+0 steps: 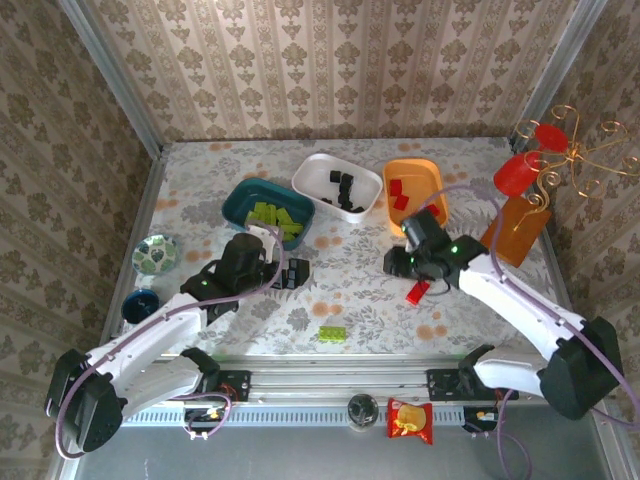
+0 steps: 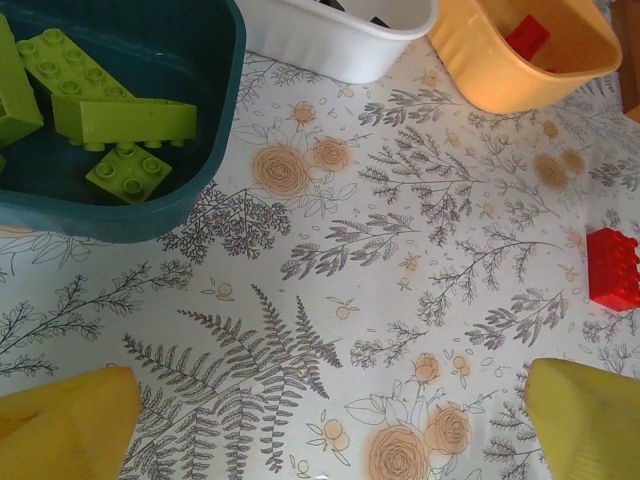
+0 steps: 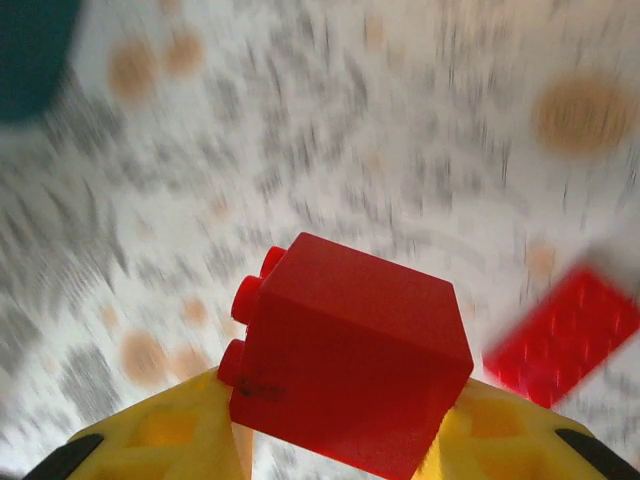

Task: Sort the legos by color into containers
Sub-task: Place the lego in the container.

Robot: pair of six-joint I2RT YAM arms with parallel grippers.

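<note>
**Right end effector (image 3: 338, 440) pinches a red brick (image 3: 350, 370)**

The brick fills the lower centre of the right wrist view, above the bench (image 2: 400, 300). The left end effector (image 2: 330, 430) is spread and empty. Green bricks (image 2: 120, 120) lie in the teal tray (image 2: 190, 190), upper left.

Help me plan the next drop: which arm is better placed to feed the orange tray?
Right. The right gripper is shut on a red brick near the orange tray; the left gripper hangs open near the teal tray.
</note>
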